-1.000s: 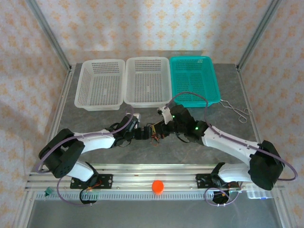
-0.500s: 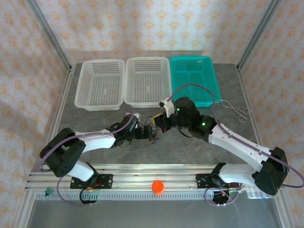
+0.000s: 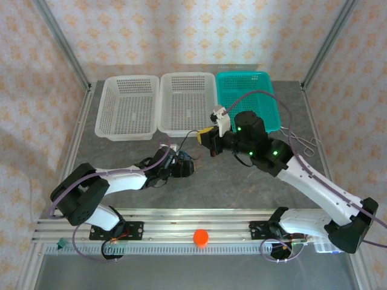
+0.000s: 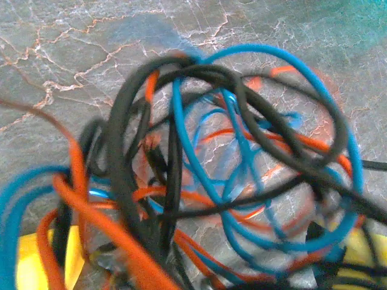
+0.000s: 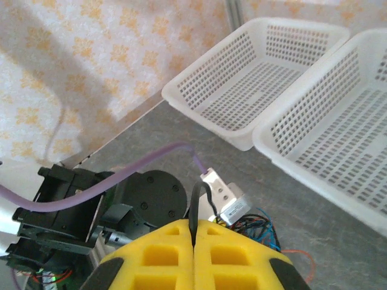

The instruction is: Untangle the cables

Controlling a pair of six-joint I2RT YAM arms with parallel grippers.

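The left gripper (image 3: 179, 168) stays low on the table (image 3: 236, 190) with its jaws wide. The knot of cables (image 4: 230, 181), black, red and blue, lies between its fingers. The right gripper (image 5: 193, 234), closed tight on one black cable (image 5: 194, 208), has risen and moved away toward the baskets (image 3: 187, 75) in the last second. I think this pull begins to draw that cable out of the knot.

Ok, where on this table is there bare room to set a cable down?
Bare table lies between the two arms by the rail, and between the left arm and the left white basket. Crowded: in front of the middle basket, where the left pincer and right pincer work the cables. Both white baskets look empty.
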